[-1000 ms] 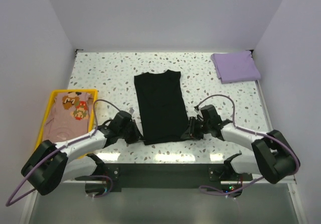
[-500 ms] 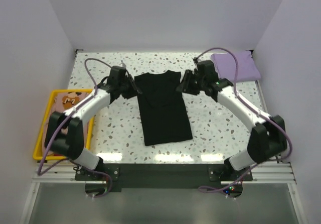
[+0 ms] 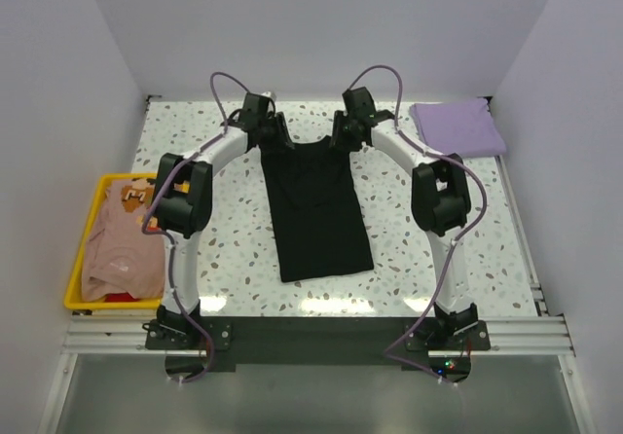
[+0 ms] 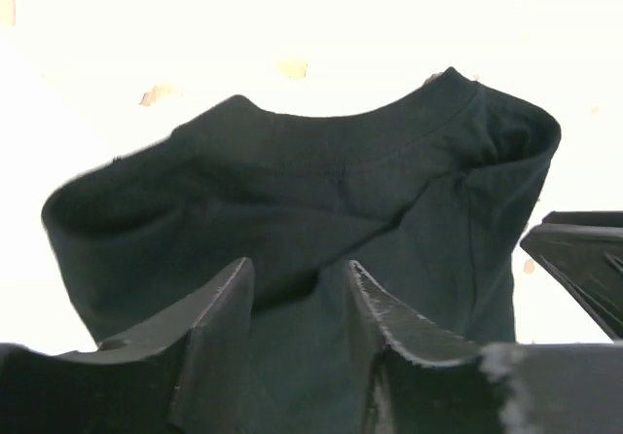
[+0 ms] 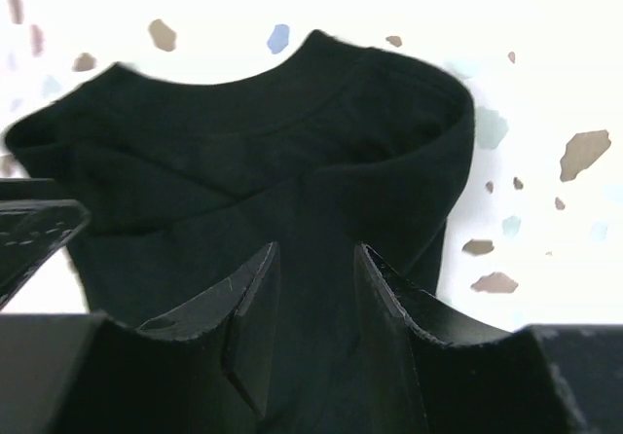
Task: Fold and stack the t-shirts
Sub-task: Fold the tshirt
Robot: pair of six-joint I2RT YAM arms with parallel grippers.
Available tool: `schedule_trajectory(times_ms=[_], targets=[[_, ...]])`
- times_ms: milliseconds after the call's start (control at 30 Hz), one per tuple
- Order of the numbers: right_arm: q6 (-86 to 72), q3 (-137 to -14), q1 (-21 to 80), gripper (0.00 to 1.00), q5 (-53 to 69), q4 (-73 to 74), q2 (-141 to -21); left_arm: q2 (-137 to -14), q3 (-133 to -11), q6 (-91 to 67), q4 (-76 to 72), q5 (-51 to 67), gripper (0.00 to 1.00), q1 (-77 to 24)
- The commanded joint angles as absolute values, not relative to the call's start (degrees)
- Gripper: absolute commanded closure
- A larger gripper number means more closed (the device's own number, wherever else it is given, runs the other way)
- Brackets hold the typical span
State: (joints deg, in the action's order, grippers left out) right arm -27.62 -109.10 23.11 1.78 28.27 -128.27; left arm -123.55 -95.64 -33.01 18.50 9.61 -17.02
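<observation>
Left gripper (image 4: 299, 269) and right gripper (image 5: 316, 251) hang released at the shoulders of the black shirt (image 3: 319, 210). Closing might pinch only one layer, skewing the fold.

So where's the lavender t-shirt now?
Top view: the lavender t-shirt lies folded at the table's far right corner, right of the right gripper and black t-shirt.

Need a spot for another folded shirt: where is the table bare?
Bare table between the tray and the black shirt, and right of it, nearer than the purple shirt. Crowded at the collar, where the left tool and right tool hover.
</observation>
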Motion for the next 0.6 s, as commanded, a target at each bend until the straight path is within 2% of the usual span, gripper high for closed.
schedule_trajectory(times_ms=[0, 67, 267, 567], targets=[[-25.31, -114.60, 22.94, 0.60, -1.32, 31.03, -130.25, -126.20, -99.93, -25.76, 19.42, 10.99, 0.52, -16.70], [-25.40, -115.92, 22.85, 0.60, -1.41, 30.94, -131.74, -127.09, -100.28, -24.26, 19.42, 10.37, 0.49, -16.70], [-25.66, -115.67, 22.94, 0.59, -2.55, 29.97, -133.24, -129.55, -100.90, -21.62, 18.19, 12.39, 0.48, -17.31], [-26.28, -115.49, 22.94, 0.59, -2.20, 29.09, -133.95, -130.17, -100.46, -20.92, 17.14, 15.11, 0.55, -18.10]])
